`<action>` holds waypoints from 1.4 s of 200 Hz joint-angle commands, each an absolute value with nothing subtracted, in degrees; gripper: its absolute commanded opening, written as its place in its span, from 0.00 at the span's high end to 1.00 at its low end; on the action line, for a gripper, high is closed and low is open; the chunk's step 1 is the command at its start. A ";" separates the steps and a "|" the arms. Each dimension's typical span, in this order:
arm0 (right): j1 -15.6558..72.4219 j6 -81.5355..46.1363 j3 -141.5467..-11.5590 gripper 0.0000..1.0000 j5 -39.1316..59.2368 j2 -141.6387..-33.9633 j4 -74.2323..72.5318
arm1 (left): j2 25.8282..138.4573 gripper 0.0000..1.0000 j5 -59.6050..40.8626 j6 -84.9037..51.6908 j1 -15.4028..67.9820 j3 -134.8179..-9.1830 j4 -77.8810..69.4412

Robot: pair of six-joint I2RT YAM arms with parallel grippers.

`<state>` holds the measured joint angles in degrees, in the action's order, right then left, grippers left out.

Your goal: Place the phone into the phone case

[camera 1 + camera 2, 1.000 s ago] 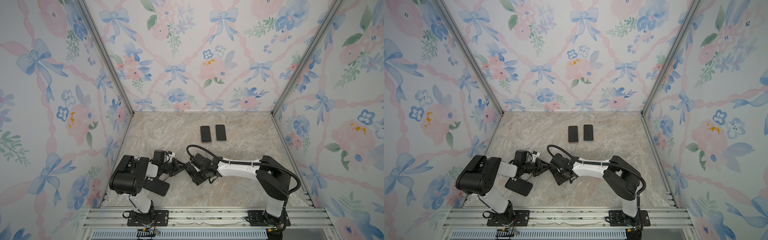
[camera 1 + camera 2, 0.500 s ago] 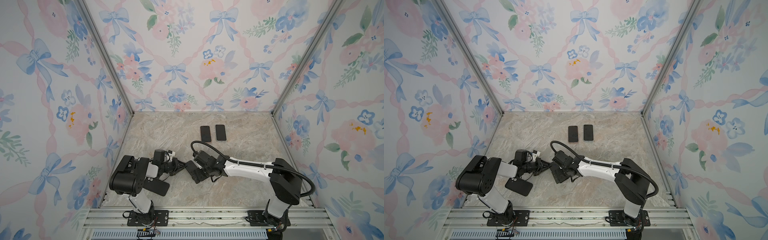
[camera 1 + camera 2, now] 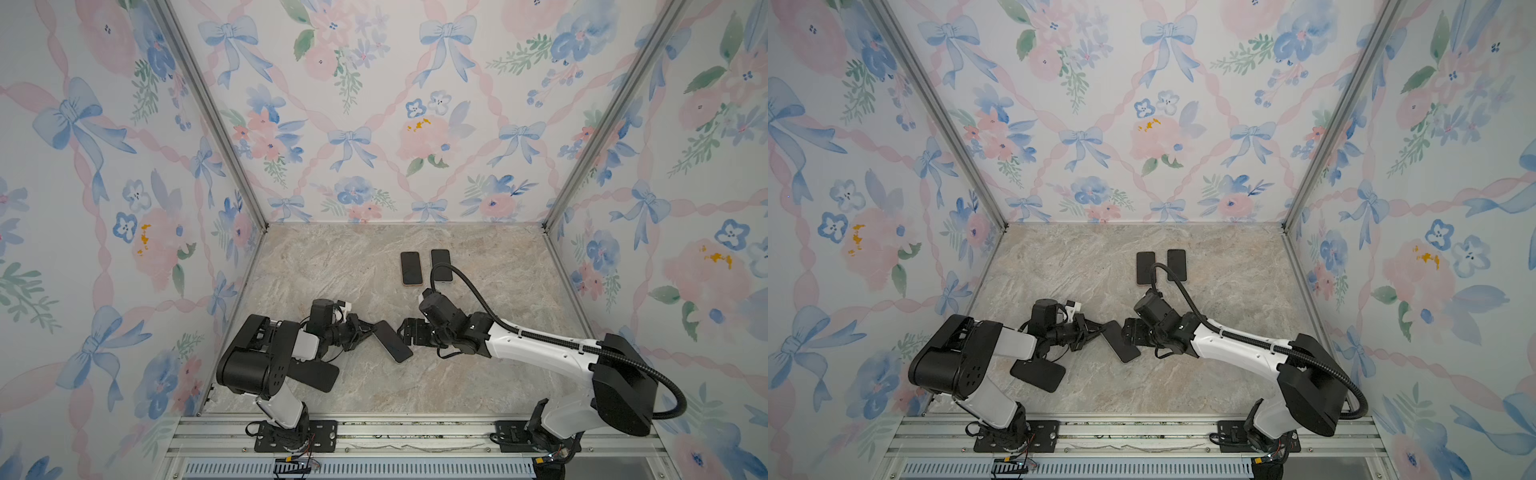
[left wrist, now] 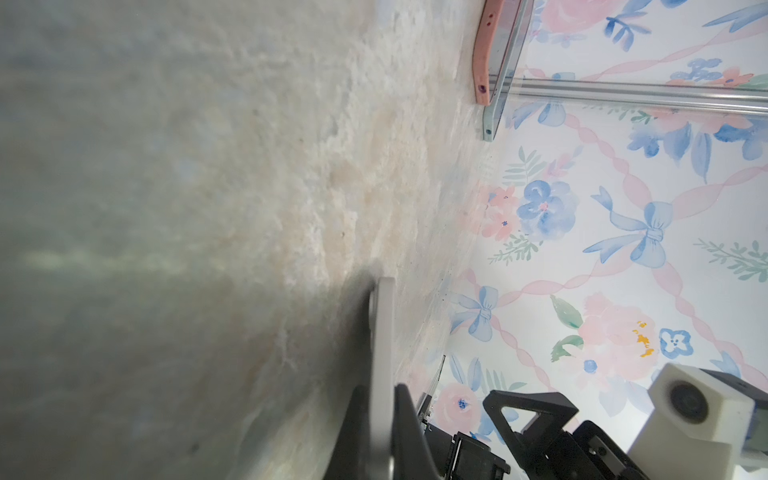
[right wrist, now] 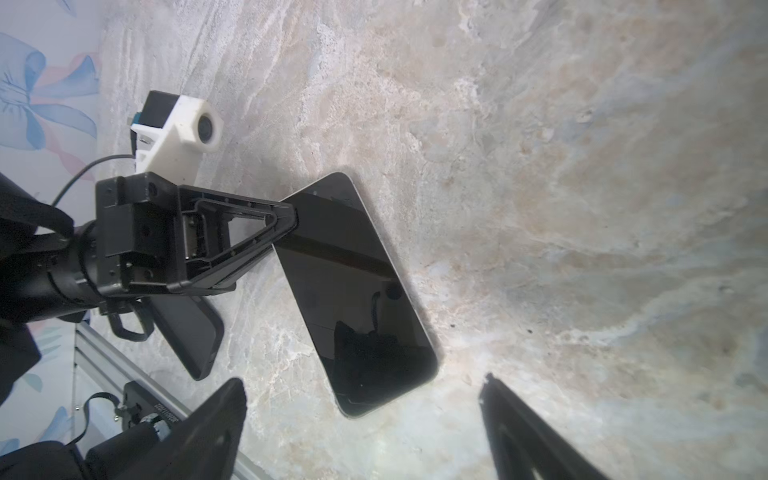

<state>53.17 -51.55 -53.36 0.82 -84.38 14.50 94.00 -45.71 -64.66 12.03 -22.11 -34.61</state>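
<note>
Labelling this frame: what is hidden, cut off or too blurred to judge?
- Phone case: one end under the left arm in both top views; left gripper covers part in the right wrist view.
- Held phone: edge-on and blurred in the left wrist view; grip depth unclear.
- Pink-edged back phone: cut off by the left wrist view's edge.
- Other back phone: crossed by the right arm's cable in both top views.

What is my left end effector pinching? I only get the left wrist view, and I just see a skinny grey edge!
Observer: A phone, dark screen up. The left end effector grips one end of it.
Operator: Where's its case?
Observer: A black phone case lies on the table, close beside the left arm.
Operator: Is the other arm helping?
Observer: No. The right end effector is wide open near the phone, gripping nothing.
</note>
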 commanded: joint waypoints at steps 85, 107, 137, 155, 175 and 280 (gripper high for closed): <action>49.22 -70.23 -39.06 0.14 5.07 -77.69 -9.18 | 84.57 0.97 -34.13 -75.79 14.13 -16.81 -42.69; 46.20 -78.77 -32.55 0.18 8.60 -78.18 -23.84 | 83.23 0.98 -32.20 -77.41 14.78 -17.03 -44.83; 44.50 -85.20 -26.81 0.22 8.09 -78.31 -37.65 | 83.54 0.99 -31.90 -80.29 14.97 -16.06 -50.66; 44.40 -87.56 -24.76 0.25 7.40 -78.73 -41.70 | 83.56 0.99 -31.98 -81.44 15.05 -15.69 -53.17; 44.53 -91.04 -21.28 0.30 6.02 -80.18 -48.69 | 82.89 0.99 -31.75 -82.14 15.11 -15.23 -54.68; 46.46 -101.45 -17.14 0.34 6.34 -101.52 -80.51 | 79.98 1.00 -30.41 -83.36 16.17 -14.23 -56.51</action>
<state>45.78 -100.22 -16.10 5.85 -101.41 -72.69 81.25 -30.33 -82.37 15.68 -14.44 -52.69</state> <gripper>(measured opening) 0.655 0.077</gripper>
